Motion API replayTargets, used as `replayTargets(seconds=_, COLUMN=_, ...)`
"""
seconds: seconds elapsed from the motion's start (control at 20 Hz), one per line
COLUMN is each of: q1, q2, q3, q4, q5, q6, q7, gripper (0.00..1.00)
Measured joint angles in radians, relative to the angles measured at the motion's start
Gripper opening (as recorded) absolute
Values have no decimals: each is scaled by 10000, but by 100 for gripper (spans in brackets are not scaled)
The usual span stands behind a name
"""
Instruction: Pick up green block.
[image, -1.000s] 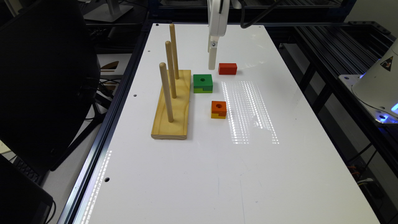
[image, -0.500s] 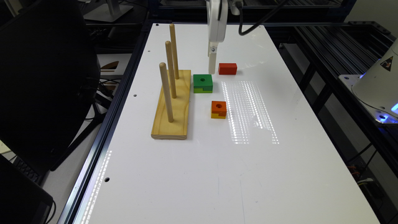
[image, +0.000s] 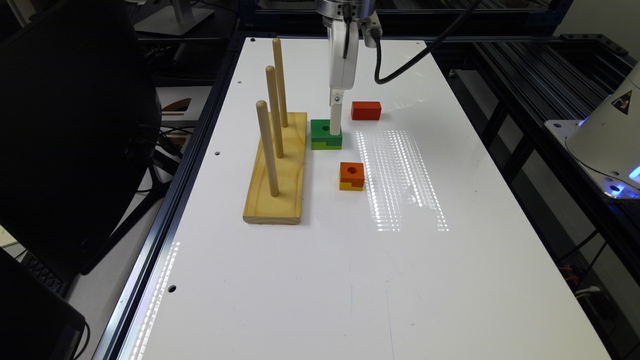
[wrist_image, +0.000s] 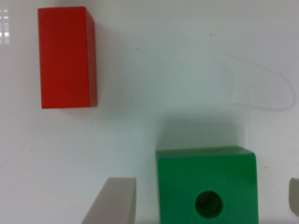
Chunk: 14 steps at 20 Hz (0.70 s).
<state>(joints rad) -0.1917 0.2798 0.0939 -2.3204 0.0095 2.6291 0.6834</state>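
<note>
Your green block (image: 326, 134) sits flat on the white table (image: 410, 280), just beside the wooden peg board (image: 278, 170) and its three tall pegs. It has a round hole in its dark green top and a yellow-green step low down. The red block (image: 366, 110) lies near it, farther back, and the orange block with a hole (image: 352, 175) lies near it on the front side.

In the wrist view, the green block (wrist_image: 206, 185) sits between the two pale fingers (wrist_image: 112, 201) of the gripper (wrist_image: 203, 205). The fingers are wide apart, one on each side of the block, with a gap on both sides. The gripper holds nothing yet.

Here is what could go wrong. If you close too high up, the fingers may grab only the top edge and the block could slip out. If the arm drifts to one side, a finger could bump the block and push it toward the peg board.

A second ago the gripper (image: 335, 127) was higher and farther back, nearer the red block. Now it has come down to the green block.
</note>
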Motion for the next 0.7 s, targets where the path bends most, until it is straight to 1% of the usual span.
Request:
replayTargets(seconds=0.15, q1=2, q2=31, q3=88, q4=99, q5=0, q6=-1, q7=20, gripper=100)
replayTargets(seconds=0.25, q1=2, q2=48, q3=108, q4=133, q5=0, q6=-1, q7=20, gripper=100)
replayTargets(seconds=0.45, q1=2, q2=172, q3=119, q4=142, q5=0, q6=25, q7=20, gripper=100)
replayTargets(seconds=0.6, q1=2, q2=495, q3=119, q4=191, q5=0, q6=261, q7=19, gripper=100)
replayTargets(seconds=0.7, q1=2, q2=729, q3=119, q4=287, q5=0, q6=390, q7=18, gripper=100)
